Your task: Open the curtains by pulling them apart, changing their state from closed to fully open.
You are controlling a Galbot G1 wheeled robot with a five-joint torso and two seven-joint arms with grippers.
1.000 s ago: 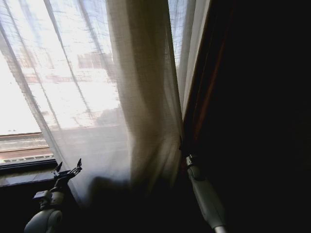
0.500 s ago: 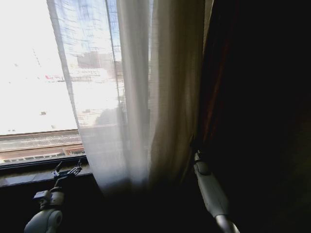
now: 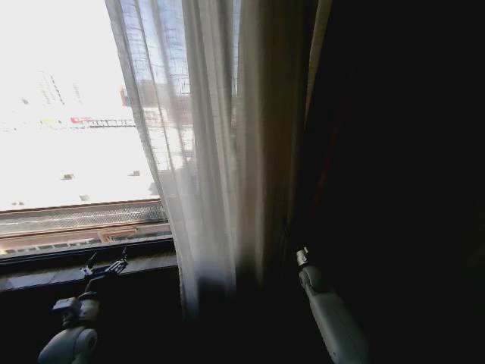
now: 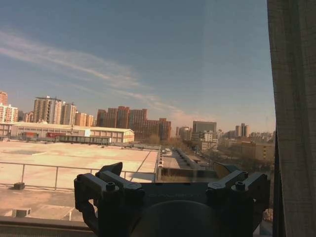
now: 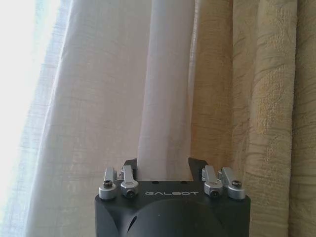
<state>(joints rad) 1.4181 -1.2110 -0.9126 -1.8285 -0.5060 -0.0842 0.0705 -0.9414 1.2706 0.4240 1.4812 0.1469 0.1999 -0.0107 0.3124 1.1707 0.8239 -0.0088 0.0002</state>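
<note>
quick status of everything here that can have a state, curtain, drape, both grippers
sheer curtain: gathered toward the right side, window glass to its left uncovered
beige drape: hanging beside the sheer curtain, bunched in folds
right gripper: opening, letting go of a fold of the sheer curtain
left gripper: open, holding nothing, low by the window sill

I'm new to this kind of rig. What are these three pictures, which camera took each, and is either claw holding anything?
This is a wheeled robot with two arms. The head camera looks at a window: the sheer white pleated curtain is bunched toward the right, against a dark area. The left gripper rests low by the dark window sill; its wrist camera sees city rooftops through bare glass, fingers open and empty. The right arm reaches to the curtain's edge. Its wrist camera shows the right gripper opening to let go of a fold of sheer curtain, beside a heavy beige patterned drape.
</note>
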